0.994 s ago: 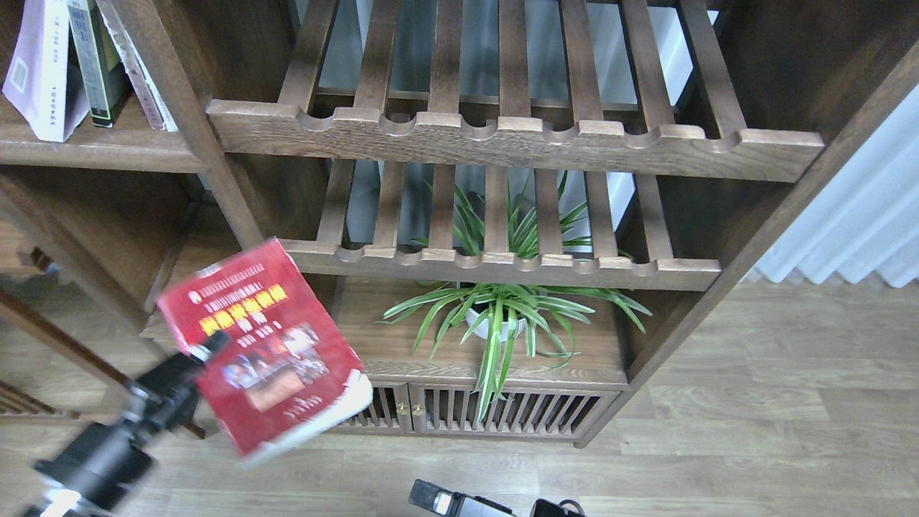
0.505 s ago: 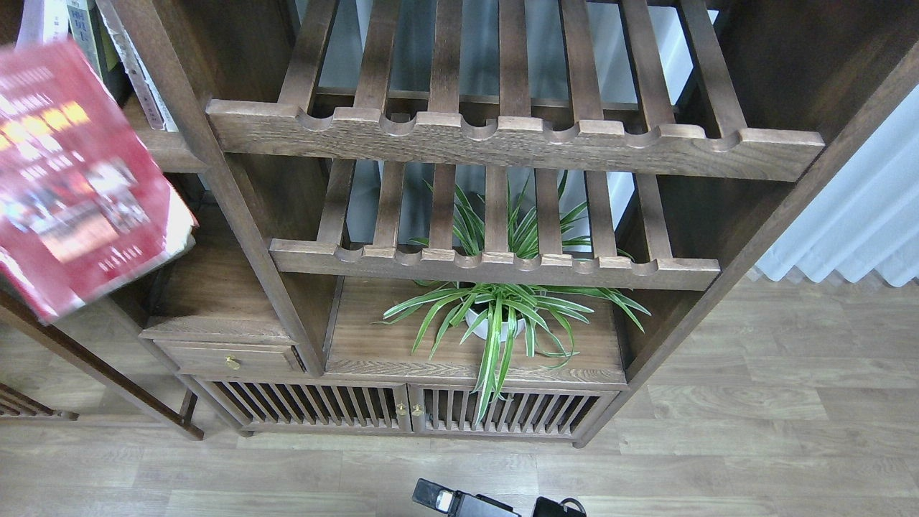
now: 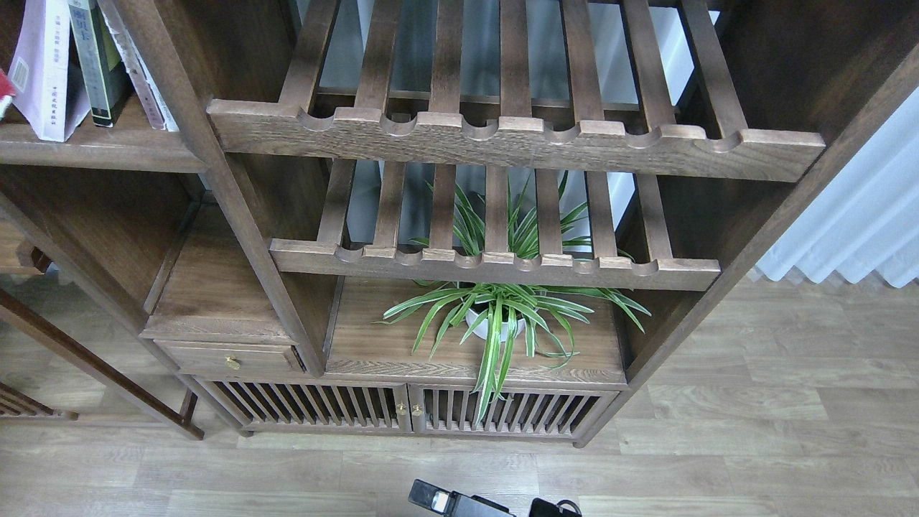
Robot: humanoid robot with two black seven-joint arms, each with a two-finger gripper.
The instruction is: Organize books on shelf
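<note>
The cream-white book (image 3: 43, 72) and the grey-black book (image 3: 97, 64) stand on the flat dark-brown shelf (image 3: 93, 151) at the top left. A third pale book (image 3: 136, 75) leans against them on the right. Only a red sliver of the red book (image 3: 3, 92) shows at the left edge, level with that shelf; the rest is out of view. My left gripper and arm are out of view. A small black part of my right arm (image 3: 459, 504) pokes in at the bottom edge, low and far from the shelf; its fingers cannot be made out.
Two slatted racks with scalloped front rails (image 3: 502, 140) fill the middle of the cabinet. A potted spider plant (image 3: 495, 316) stands on the board below them. A small drawer (image 3: 230, 355) and slatted doors (image 3: 402, 409) sit lower, above the wooden floor (image 3: 754, 431). White curtain (image 3: 861, 215) at the right.
The red book, held low by my left gripper a second ago, swung up and left and has almost left the view. The left arm has gone out of view too.
</note>
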